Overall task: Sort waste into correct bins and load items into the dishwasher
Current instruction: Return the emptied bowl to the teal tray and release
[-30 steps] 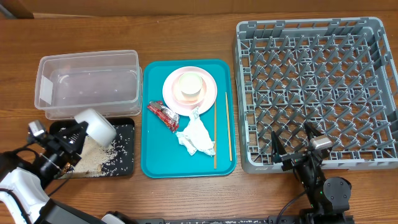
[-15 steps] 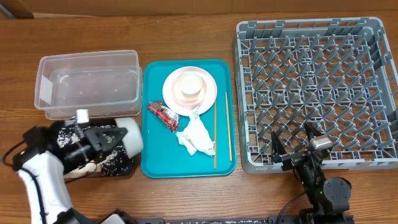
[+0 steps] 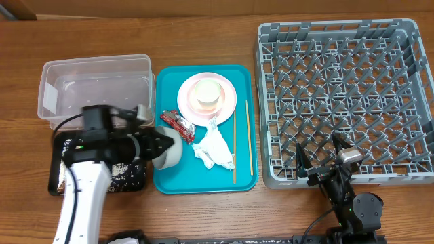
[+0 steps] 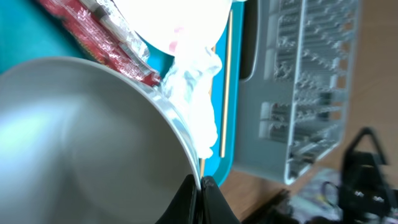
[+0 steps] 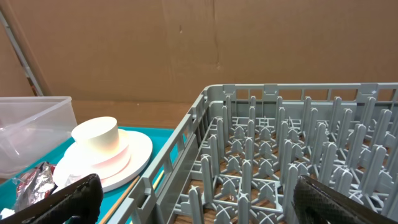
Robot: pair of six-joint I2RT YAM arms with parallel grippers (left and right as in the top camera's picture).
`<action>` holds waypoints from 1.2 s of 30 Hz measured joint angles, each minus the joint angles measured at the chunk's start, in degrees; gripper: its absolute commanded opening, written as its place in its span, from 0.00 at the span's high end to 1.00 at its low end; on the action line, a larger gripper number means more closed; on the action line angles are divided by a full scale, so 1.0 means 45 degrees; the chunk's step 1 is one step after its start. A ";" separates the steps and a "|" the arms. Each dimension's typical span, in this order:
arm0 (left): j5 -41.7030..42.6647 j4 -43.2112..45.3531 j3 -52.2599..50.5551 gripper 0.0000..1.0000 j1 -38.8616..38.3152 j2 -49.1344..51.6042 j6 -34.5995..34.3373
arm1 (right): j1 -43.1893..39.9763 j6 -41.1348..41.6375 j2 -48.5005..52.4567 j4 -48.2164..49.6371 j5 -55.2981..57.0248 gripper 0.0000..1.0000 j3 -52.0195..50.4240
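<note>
Now clear of the black tray [image 3: 54, 166] at its 9 o'clock, white bowl [image 3: 173, 150] is hovering over teal tray's [image 3: 169, 181] 8 o'clock edge, looking empty | left gripper [image 4: 200, 185] is pinching its rim | next judged: set-down on teal tray | right gripper [image 5: 202, 199] is idling, fingers spread.

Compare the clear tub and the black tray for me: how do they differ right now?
The clear tub is see-through with tall walls; the black tray is opaque and shallow. The clear tub holds only a few specks; the black tray carries scattered rice-like grains. The clear tub is blocked only at its near edge in the overhead view; the left arm crosses over the black tray. Both are rectangular, similar in footprint, and left of the teal tray.
</note>
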 measured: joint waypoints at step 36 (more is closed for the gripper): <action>-0.8340 -0.0457 0.0510 0.60 -0.6844 0.2545 -0.4454 | 0.0000 0.0005 0.0000 0.0005 0.0000 0.00 0.0000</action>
